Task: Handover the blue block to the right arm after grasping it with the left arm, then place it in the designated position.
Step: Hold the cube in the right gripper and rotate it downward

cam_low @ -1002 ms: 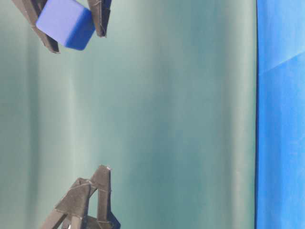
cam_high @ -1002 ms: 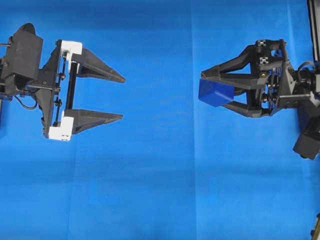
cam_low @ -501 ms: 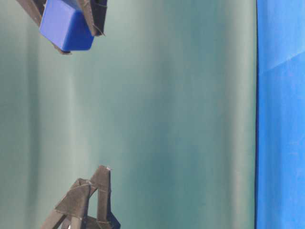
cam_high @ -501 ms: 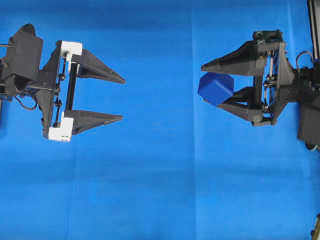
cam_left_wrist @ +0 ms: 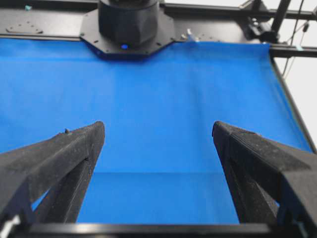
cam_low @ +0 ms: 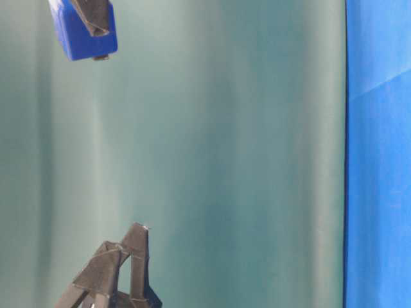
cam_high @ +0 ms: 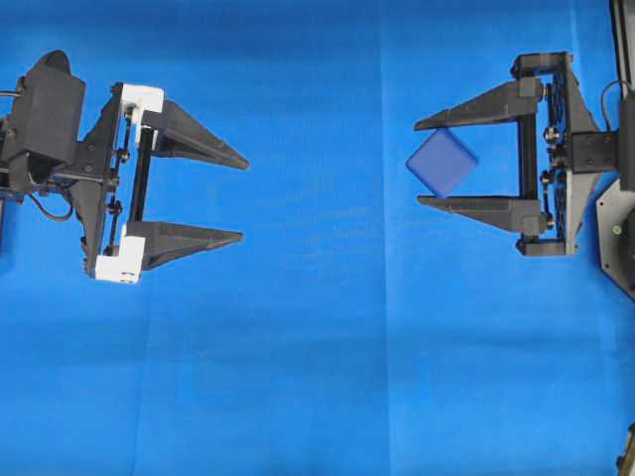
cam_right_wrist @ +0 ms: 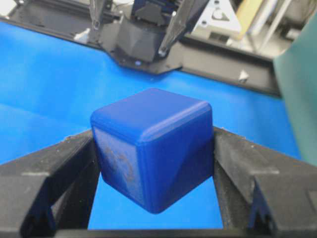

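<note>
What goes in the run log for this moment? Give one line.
stage: handover done | blue block: held off cloth by right tool | left tool: open, empty | placement: not yet done

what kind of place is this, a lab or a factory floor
Most likely a robotics lab test bench: a plain blue cloth covers the table, two black arms face each other over it, and the right gripper holds one blue block. Nothing suggests a production line.
</note>
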Controlling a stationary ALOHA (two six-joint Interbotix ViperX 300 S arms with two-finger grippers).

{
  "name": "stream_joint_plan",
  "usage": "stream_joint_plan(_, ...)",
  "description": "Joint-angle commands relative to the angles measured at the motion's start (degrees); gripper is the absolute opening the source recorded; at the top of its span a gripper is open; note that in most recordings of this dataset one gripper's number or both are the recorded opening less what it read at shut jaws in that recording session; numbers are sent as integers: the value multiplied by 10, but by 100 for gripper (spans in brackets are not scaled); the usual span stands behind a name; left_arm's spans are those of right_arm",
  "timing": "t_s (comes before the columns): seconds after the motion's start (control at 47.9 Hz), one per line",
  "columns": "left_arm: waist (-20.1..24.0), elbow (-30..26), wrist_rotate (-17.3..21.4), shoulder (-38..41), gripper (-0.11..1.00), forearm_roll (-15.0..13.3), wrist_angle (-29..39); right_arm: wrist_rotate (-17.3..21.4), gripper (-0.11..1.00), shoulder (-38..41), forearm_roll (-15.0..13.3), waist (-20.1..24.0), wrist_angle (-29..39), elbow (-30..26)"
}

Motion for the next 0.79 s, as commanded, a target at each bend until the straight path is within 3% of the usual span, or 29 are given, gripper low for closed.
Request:
stream_joint_plan(0.0, -3, -9, 1, -5, 93, 1, -4, 8, 51, -4, 2, 1, 1, -11)
stream_joint_plan(0.772, -5, -9, -2, -6, 93, 1, -4, 11, 51, -5, 4, 1, 12, -15)
